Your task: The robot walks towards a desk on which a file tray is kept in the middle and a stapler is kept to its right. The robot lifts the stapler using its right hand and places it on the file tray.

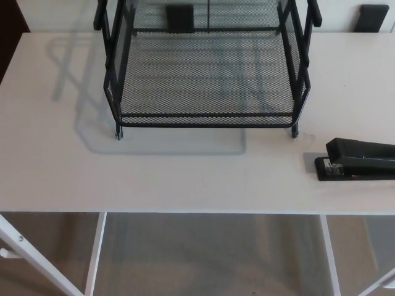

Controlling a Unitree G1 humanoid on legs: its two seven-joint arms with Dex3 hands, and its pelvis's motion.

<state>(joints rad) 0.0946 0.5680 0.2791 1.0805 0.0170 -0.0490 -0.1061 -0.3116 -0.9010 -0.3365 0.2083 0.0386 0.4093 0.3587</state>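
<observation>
A black wire-mesh file tray (207,120) stands in the middle of the white desk (154,179), its front rim facing me and its upper part cut off by the top edge. A black stapler (358,159) lies flat on the desk to the right of the tray, near the right edge of the picture, its front end pointing left. A short gap of bare desk separates it from the tray's right front foot. Neither of my hands shows in the head view.
The desk's front edge (197,213) runs across the lower part of the picture, with white frame legs (95,253) and beige floor below. Two dark objects (373,17) sit behind the desk at the top.
</observation>
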